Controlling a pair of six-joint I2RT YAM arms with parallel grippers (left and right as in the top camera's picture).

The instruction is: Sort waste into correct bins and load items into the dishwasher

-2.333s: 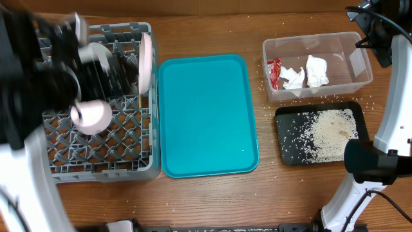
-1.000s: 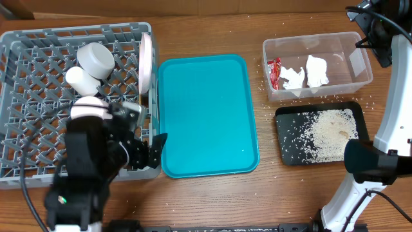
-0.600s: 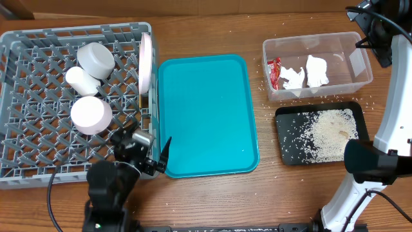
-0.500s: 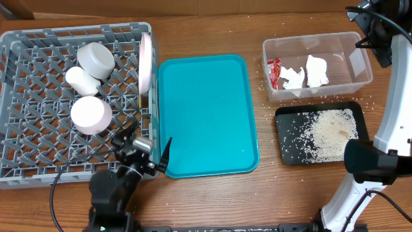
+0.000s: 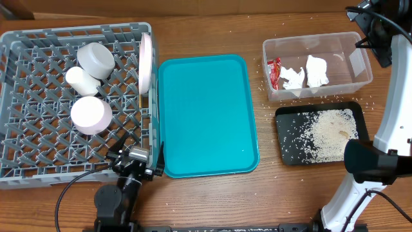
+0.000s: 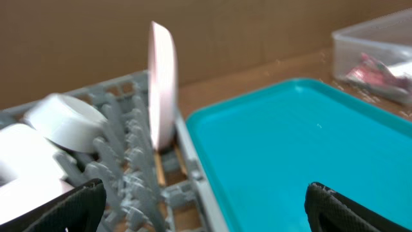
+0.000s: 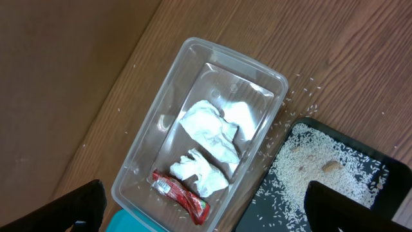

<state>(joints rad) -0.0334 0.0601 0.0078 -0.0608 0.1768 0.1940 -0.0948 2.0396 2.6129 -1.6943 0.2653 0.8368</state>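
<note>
The grey dishwasher rack [image 5: 19, 45] at the left holds a white plate [image 5: 146, 61] standing on edge by its right wall, a bowl [image 5: 96, 59] and two cups [image 5: 82, 79] [image 5: 90, 115]. A thin wooden stick, probably the chopsticks [image 5: 140, 100], lies below the plate. My left gripper [image 5: 137, 159] is open and empty at the rack's near right corner, facing the plate [image 6: 161, 84]. The clear tub [image 5: 360, 48] holds napkins [image 5: 315, 69] and a red wrapper [image 5: 275, 72]. Rice [image 5: 328, 135] lies in the black tray [image 5: 286, 151]. My right gripper [image 7: 209, 209] hangs open, high over the tub [image 7: 193, 48].
An empty teal serving tray [image 5: 206, 116] lies between the rack and the bins. Loose rice grains [image 5: 265, 87] are scattered on the wooden table around the tub and black tray. The right arm's white base [image 5: 360, 187] stands at the near right.
My left arm has drawn back from over the rack toward the table's near edge and now sits low at the rack's corner. The right arm has not moved.
</note>
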